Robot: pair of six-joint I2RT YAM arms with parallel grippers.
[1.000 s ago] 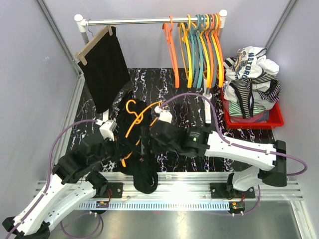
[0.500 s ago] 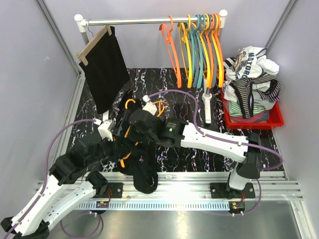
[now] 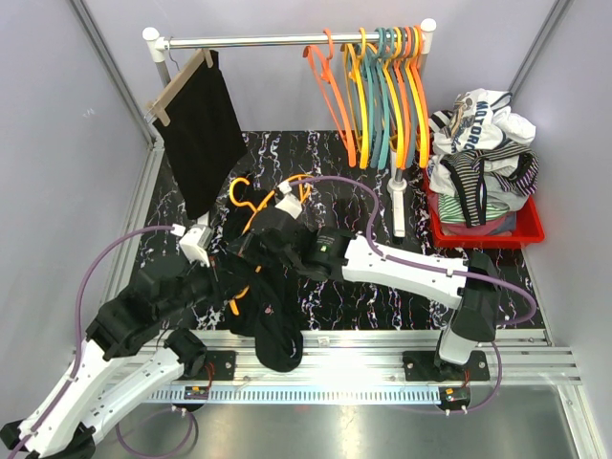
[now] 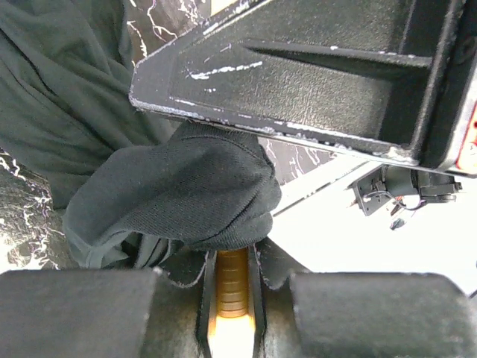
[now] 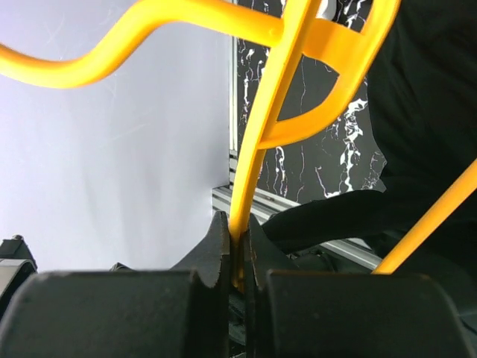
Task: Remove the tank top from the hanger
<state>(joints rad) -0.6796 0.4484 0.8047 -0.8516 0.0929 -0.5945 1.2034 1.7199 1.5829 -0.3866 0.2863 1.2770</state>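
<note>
A black tank top (image 3: 273, 330) lies bunched on the marbled table and hangs over its front edge. The yellow-orange hanger (image 3: 251, 203) sticks out of it, hook toward the back. My left gripper (image 3: 228, 282) is shut on the hanger's lower orange bar (image 4: 231, 291). Tank top cloth (image 4: 171, 194) is bunched right against the left gripper (image 4: 231, 257). My right gripper (image 3: 251, 247) is shut on a yellow strut of the hanger (image 5: 261, 149) near its neck. That strut runs straight into the right gripper (image 5: 238, 231). Black cloth (image 5: 425, 112) fills the right of the right wrist view.
At the back, a rail (image 3: 287, 40) carries several coloured hangers (image 3: 382, 86) and a black cloth on a wooden hanger (image 3: 196, 124). A red bin (image 3: 524, 229) piled with clothes stands at the right. Grey walls close in both sides.
My right arm has swung left across the tank top and its gripper has gone from open to shut on the hanger. The hanger's hook has shifted left. The left gripper stayed shut.
</note>
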